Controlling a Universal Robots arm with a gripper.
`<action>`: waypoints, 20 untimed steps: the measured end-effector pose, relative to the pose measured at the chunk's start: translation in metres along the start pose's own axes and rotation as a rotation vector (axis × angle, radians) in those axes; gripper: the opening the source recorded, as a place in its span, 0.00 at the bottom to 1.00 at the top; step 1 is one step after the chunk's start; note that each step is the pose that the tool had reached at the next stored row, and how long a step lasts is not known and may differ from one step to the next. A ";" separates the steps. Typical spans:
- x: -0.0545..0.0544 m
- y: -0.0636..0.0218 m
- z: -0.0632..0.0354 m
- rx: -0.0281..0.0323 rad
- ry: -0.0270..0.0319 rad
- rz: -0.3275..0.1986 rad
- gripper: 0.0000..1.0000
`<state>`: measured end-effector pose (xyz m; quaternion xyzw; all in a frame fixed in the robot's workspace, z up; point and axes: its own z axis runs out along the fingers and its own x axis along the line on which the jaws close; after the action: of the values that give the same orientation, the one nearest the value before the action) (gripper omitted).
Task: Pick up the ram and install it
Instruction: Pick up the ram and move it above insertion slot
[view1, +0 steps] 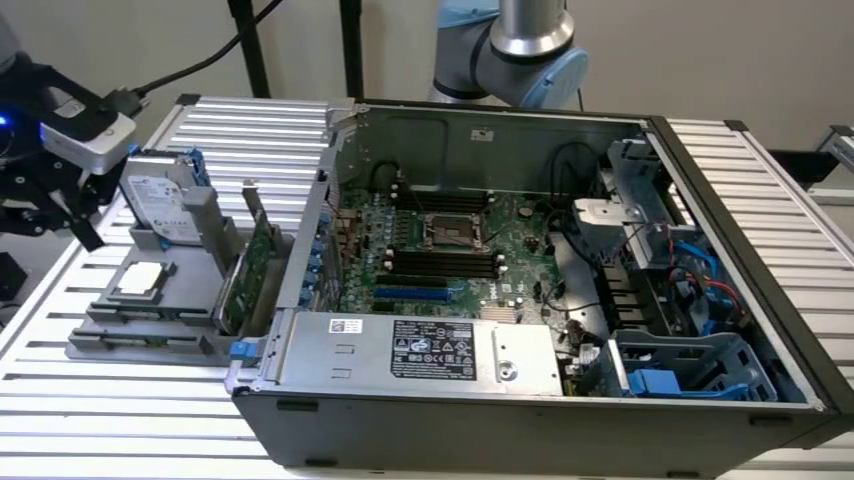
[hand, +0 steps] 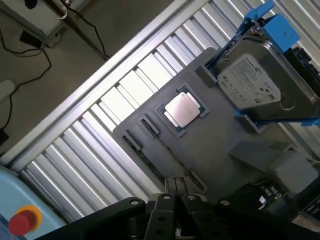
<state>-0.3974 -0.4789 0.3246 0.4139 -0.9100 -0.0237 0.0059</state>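
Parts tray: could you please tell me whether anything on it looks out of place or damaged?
Nothing stands out. On the parts tray, the hard drive leans on its stand, the processor lies flat in its recess, and the expansion card stands upright.

Beige wall (view1: 734, 60); slatted metal table (view1: 134, 420); brownish floor (hand: 125, 25).

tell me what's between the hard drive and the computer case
In the exterior view, a green expansion card stands on edge in the tray between the hard drive and the computer case.
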 end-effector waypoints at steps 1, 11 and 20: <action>0.000 0.0000 0.0006 -0.0002 0.0008 -0.018 0.00; 0.000 -0.0004 0.0074 -0.0018 0.0096 -0.200 0.00; 0.000 -0.0007 0.0140 -0.0033 0.0174 -0.365 0.00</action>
<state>-0.3973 -0.4790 0.3105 0.5722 -0.8197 -0.0222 0.0100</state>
